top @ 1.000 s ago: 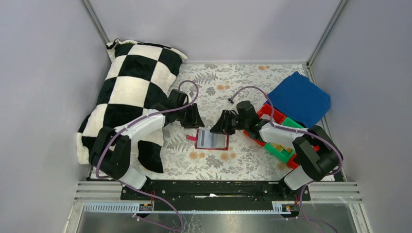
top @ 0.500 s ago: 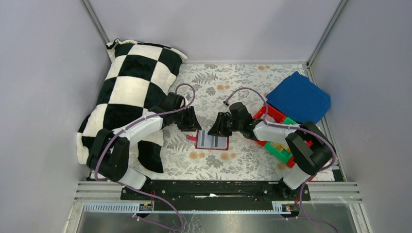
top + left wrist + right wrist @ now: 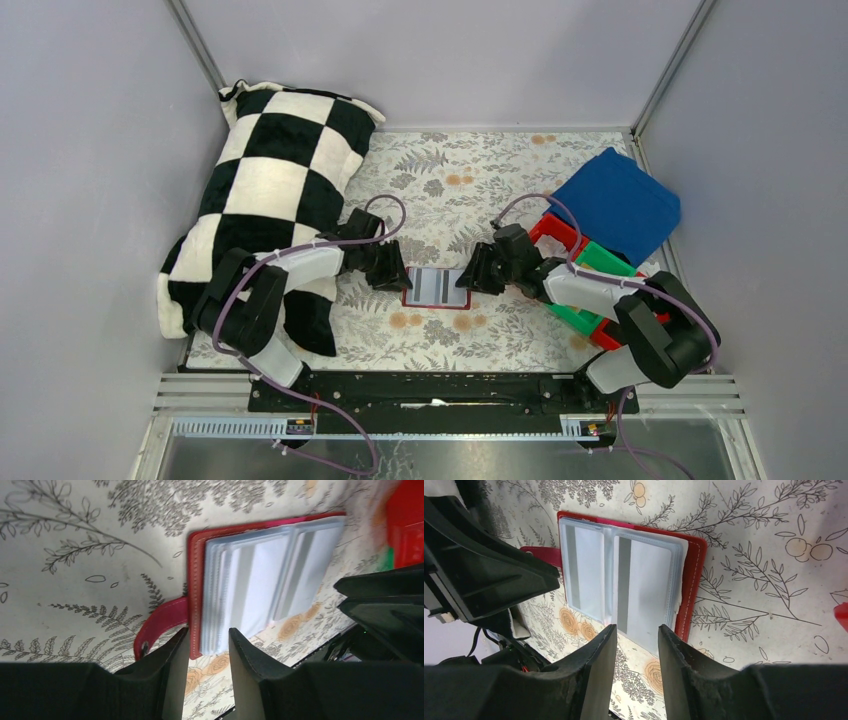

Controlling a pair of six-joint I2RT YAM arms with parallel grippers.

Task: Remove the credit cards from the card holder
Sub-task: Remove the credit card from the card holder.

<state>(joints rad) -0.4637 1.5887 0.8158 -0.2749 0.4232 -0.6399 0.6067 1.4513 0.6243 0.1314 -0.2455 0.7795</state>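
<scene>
Both the left gripper [image 3: 209, 642] and right gripper [image 3: 636, 635], jaws half-open and empty, flank the open card holder [image 3: 694, 580], probably to free its credit cards [image 3: 649, 585].

On the floral table [image 3: 480, 170] lie the open card holder [image 3: 436, 287], checkered pillow [image 3: 270, 190] and plastic bins [image 3: 600, 258].

Bright, even light, soft shadows. The left wrist view smears at its upper right; the card holder [image 3: 195, 580] sleeves glare white.
</scene>
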